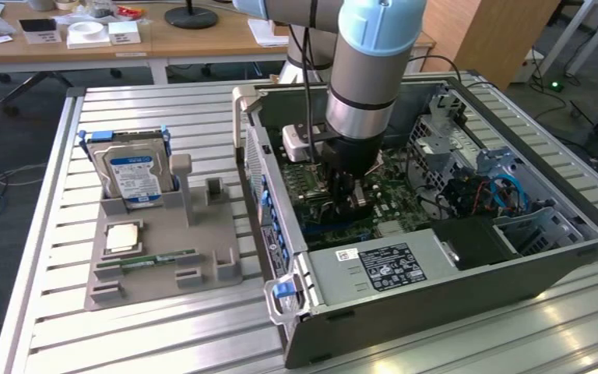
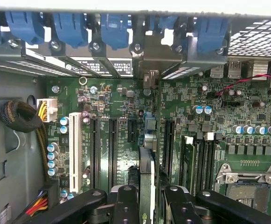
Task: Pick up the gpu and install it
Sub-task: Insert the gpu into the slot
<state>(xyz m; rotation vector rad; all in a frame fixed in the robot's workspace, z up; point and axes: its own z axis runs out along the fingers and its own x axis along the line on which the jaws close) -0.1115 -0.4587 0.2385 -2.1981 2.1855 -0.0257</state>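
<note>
The open computer case (image 1: 423, 234) lies on its side on the slatted aluminium table (image 1: 174, 343), and the work has moved inside it. The gpu is already off the grey parts holder (image 1: 153, 265), which carries the hard drive (image 1: 133, 175) with its blue-white label, a CPU (image 1: 122, 238) and a green RAM stick (image 1: 159, 259); 1 upright slot in the holder stands vacant. So the pick-up looks done, and the seating is what remains.

In the wrist view the gpu (image 2: 147, 177) is seen edge-on, a thin card running up from between the fingers toward the rear bracket opening, its silver bracket (image 2: 150, 79) reaching the row of blue retention clips (image 2: 114, 28). It sits above the motherboard (image 2: 126, 135), lined up with the expansion slots (image 2: 112, 144); whether its edge connector is fully pressed home I cannot tell.

The arm (image 1: 372, 70) comes straight down into the case, wrist vertical. The gripper (image 2: 147, 205) is narrowed onto the card, its 2 black fingers (image 2: 126, 205) clamping the card's 2 faces.
</note>
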